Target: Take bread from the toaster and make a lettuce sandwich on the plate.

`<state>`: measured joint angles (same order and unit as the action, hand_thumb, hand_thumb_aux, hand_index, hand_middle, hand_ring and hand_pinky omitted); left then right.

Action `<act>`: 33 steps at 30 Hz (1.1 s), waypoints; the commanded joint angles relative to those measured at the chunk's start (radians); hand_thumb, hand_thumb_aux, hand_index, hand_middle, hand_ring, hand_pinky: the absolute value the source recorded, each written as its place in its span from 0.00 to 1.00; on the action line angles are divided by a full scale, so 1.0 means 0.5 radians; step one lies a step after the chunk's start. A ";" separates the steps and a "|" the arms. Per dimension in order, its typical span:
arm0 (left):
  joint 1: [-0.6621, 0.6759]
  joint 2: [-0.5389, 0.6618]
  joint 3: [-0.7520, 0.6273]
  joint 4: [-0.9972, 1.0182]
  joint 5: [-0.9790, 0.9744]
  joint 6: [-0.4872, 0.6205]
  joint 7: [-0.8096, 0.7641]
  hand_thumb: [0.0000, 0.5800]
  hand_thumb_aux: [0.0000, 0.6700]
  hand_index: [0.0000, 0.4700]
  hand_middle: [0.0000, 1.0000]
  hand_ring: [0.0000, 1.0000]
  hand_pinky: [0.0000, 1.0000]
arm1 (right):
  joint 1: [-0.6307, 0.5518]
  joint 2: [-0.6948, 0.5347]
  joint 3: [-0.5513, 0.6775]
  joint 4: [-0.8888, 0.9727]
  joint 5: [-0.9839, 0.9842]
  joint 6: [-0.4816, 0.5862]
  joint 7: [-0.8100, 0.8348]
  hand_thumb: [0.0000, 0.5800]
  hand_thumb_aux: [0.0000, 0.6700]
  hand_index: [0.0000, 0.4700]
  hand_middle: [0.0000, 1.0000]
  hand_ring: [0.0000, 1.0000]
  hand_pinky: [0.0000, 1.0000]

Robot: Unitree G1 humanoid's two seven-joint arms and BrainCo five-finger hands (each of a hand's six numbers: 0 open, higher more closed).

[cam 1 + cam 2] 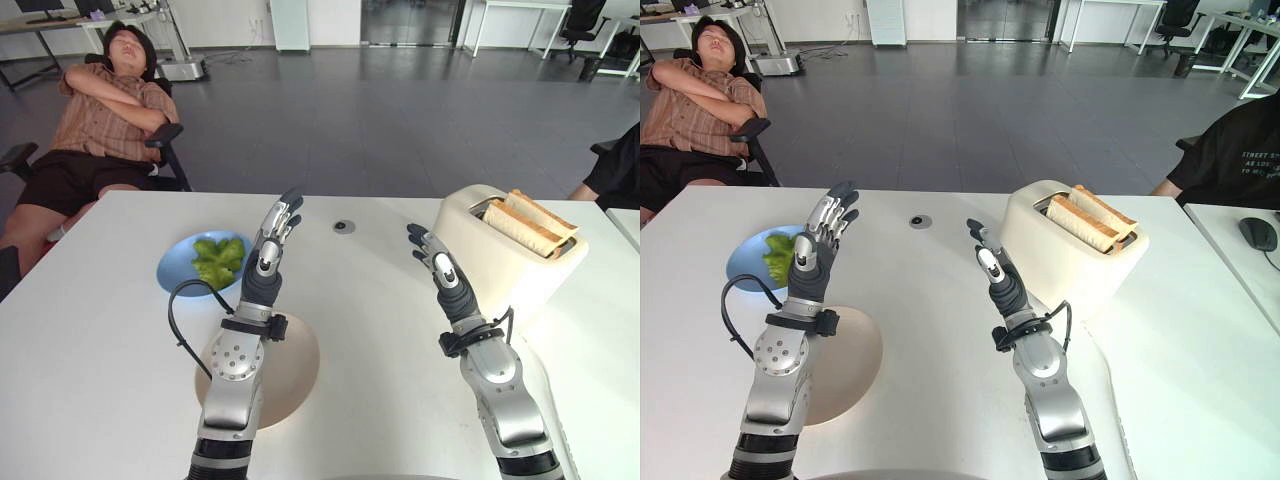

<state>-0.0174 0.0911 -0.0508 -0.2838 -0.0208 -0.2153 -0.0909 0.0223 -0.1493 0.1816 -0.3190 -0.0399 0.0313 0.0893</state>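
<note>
Hovering over the table (90, 340), the left hand (270, 245) and right hand (437, 262) are both released, fingers extended, holding nothing. The toaster (500, 272), with two bread slices (535, 225) in it, stands just right of the right hand. Lettuce (218, 260) on a blue plate (170, 272) lies just left of the left hand, and the tan plate (300, 370) lies beneath that hand's forearm.

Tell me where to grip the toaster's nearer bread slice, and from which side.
Pinch the nearer bread slice by its exposed top edge, coming straight down from above. Only that crust strip rises out of the toaster slot, standing on edge. The open right robot hand is closest.
</note>
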 commanded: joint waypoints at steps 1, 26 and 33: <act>-0.002 -0.027 -0.005 0.034 -0.007 -0.016 -0.003 0.00 0.00 0.00 0.00 0.00 0.00 | -0.019 0.020 -0.044 0.013 0.059 0.030 0.049 0.00 0.00 0.00 0.00 0.00 0.00; -0.082 0.275 0.301 0.005 -0.017 0.102 -0.147 0.00 0.00 0.00 0.00 0.00 0.00 | -0.868 -0.945 -0.737 0.252 -0.265 -0.040 0.274 0.00 0.00 0.00 0.00 0.00 0.00; -0.076 0.285 0.300 -0.009 0.000 0.100 -0.156 0.00 0.00 0.00 0.00 0.00 0.00 | -1.223 -1.666 -0.524 1.486 -0.947 -0.422 0.006 0.00 0.00 0.00 0.00 0.00 0.00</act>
<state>-0.0538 0.2197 0.0980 -0.2808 -0.0278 -0.1676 -0.1630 -0.5444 -0.9254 -0.1489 0.2764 -0.4143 -0.1353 0.1397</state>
